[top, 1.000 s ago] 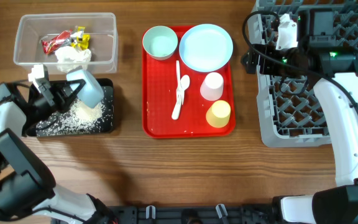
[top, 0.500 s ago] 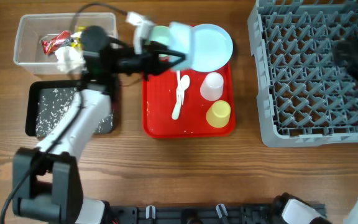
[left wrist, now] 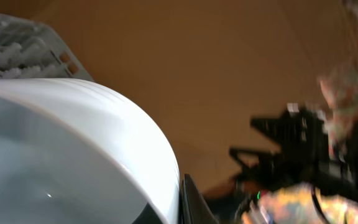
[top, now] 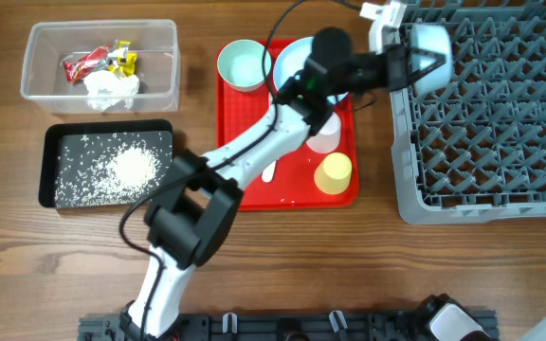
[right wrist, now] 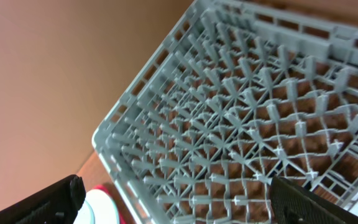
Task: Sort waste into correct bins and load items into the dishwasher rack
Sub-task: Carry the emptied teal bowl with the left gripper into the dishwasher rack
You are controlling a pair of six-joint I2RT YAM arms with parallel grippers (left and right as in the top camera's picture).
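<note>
My left gripper (top: 409, 57) is shut on a pale bowl (top: 427, 43) and holds it tilted over the far left corner of the grey dishwasher rack (top: 486, 123). In the left wrist view the bowl (left wrist: 61, 155) fills the lower left, with one finger against its rim (left wrist: 191, 205). My right gripper (right wrist: 179, 208) is open and empty above the rack (right wrist: 247, 124). On the flat red tray (top: 245, 189) sit a second pale bowl (top: 245, 64), the light-blue plate (top: 292, 76), the pink cup (top: 327, 142), the yellow cup (top: 333, 172) and the white spoon and fork (top: 270, 172), partly hidden by my left arm.
The clear tub (top: 159, 57) at the far left holds the napkin (top: 112, 87) and red and yellow wrappers (top: 88, 64). The black tray (top: 60, 166) below it holds white grains (top: 131, 168). The right arm is mostly out of the overhead view.
My left gripper carried the bowl from the black tray, across the red tray, to the rack's far left corner. The right arm left the rack area in the overhead view.
</note>
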